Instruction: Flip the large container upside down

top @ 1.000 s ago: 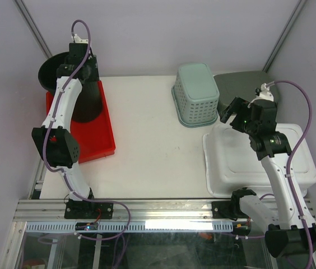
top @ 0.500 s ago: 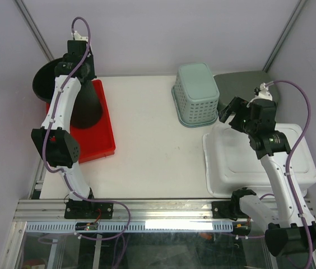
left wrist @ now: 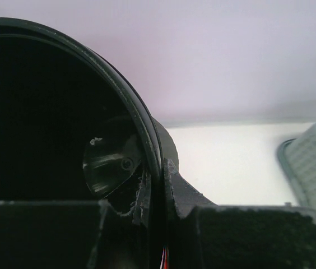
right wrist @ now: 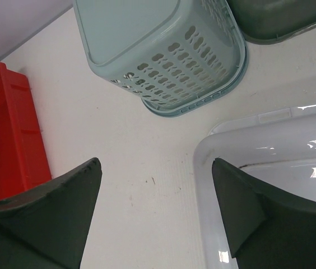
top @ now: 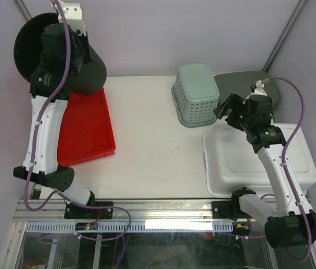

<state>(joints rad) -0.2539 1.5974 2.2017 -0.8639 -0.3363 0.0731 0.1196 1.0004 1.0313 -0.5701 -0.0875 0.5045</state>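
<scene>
Top view: large round black plastic container (top: 91, 75) lifted off the flat red plastic tray (top: 88, 131), where standing a second ago; now high at the far left corner and tipped on its side. Turn begun, then, but probably only half done. Left gripper (top: 54, 42) clamped on its rim; right gripper (top: 228, 112) wide open above the white table (top: 152, 134).

Left wrist view: closed jaws pinching the thin black rim, fingers (left wrist: 183, 193) on both faces.

Right wrist view: jaws spread wide, holding nothing, touching nothing.
</scene>
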